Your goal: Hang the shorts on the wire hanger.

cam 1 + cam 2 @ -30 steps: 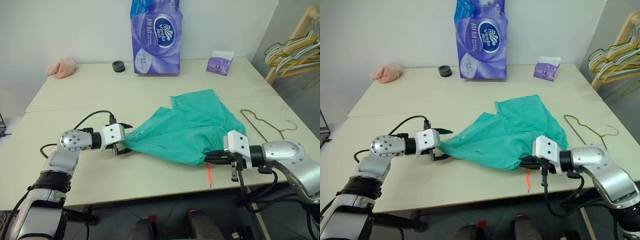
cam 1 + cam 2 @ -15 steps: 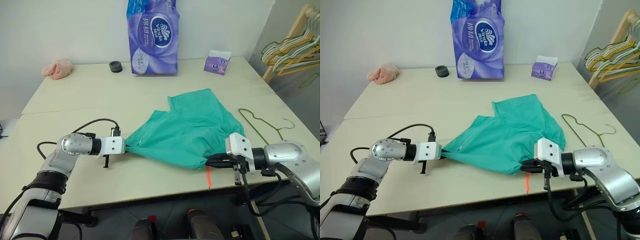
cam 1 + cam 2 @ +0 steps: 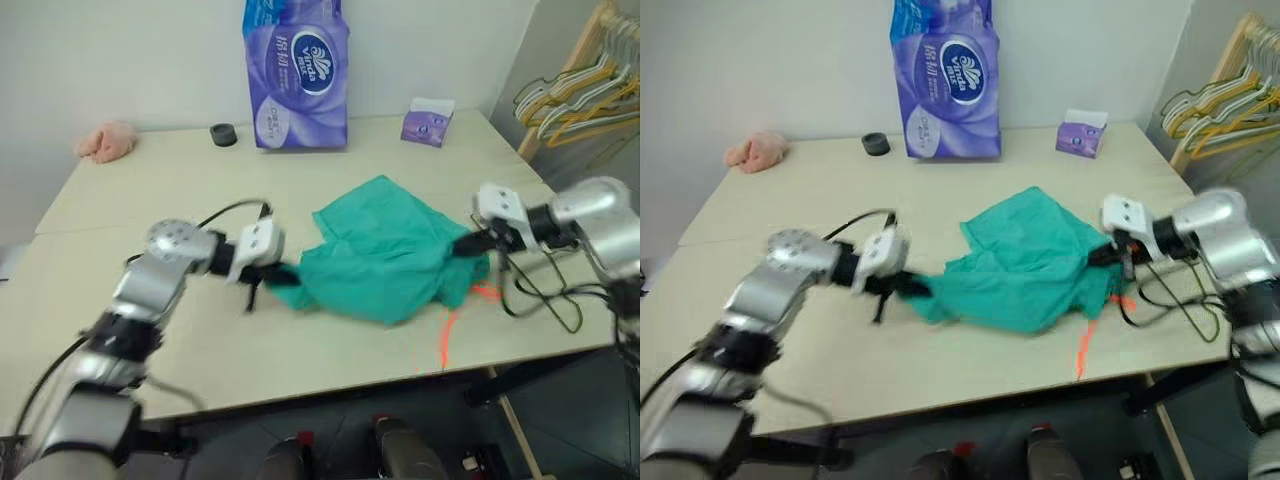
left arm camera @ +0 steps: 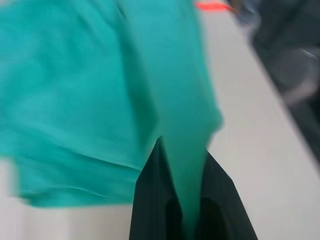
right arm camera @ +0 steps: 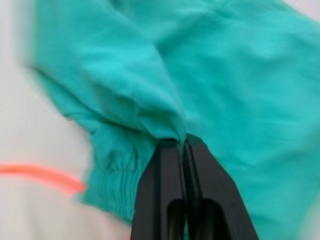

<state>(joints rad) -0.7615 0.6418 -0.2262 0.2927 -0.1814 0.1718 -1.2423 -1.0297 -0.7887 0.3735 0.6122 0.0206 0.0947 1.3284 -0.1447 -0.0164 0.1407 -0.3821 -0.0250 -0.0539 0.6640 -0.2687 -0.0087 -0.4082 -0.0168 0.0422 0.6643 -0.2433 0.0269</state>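
Your left tool (image 3: 272, 272) is clamped on one edge of the shorts (image 3: 385, 250), with a fold of teal cloth pinched between its black fingers (image 4: 150, 210) in the left wrist view. Your right tool (image 3: 466, 243) is closed on the opposite edge, near the gathered waistband, its two fingers (image 5: 165, 195) pressed together over the fabric. The shorts are bunched between both tools near the middle of the desk (image 3: 150, 190), and the orange drawstring (image 3: 447, 335) trails off toward the near edge.

The wire hanger (image 3: 545, 295) lies flat on the desk on your right, partly under the right arm and its cables, just beside the shorts.

Along the far edge of the desk, well apart from the shorts, you have a purple pack of tissue rolls (image 3: 297, 60) standing upright, a small purple tissue box (image 3: 427, 121), a small black round object (image 3: 223, 134) and a pink cloth (image 3: 103, 142). Past the desk's right corner, yellow and light-green hangers (image 3: 580, 90) hang bunched on a wooden rack.
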